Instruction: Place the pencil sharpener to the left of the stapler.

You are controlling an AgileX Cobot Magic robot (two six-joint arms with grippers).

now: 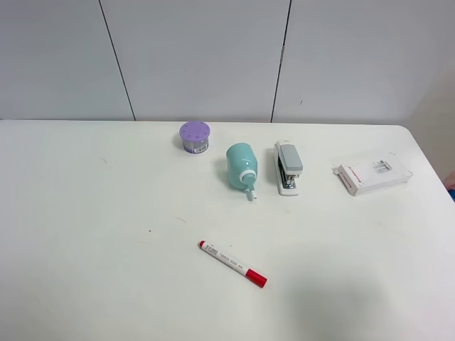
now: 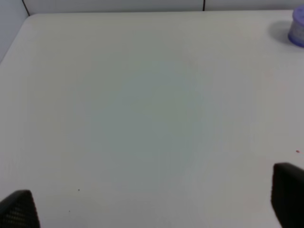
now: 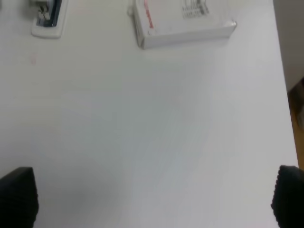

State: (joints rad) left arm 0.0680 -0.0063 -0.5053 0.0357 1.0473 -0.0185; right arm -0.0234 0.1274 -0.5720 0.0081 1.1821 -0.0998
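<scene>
The light teal pencil sharpener lies on its side at the back middle of the white table, its white crank end toward the front. It lies just left of the grey-and-white stapler, with a small gap between them. One end of the stapler also shows in the right wrist view. Neither arm appears in the high view. My left gripper is open over bare table, only its dark fingertips showing. My right gripper is open too, with its fingertips far apart and nothing between them.
A small purple round container stands behind and left of the sharpener, and its edge shows in the left wrist view. A flat white printed box lies right of the stapler. A red-capped marker lies toward the front.
</scene>
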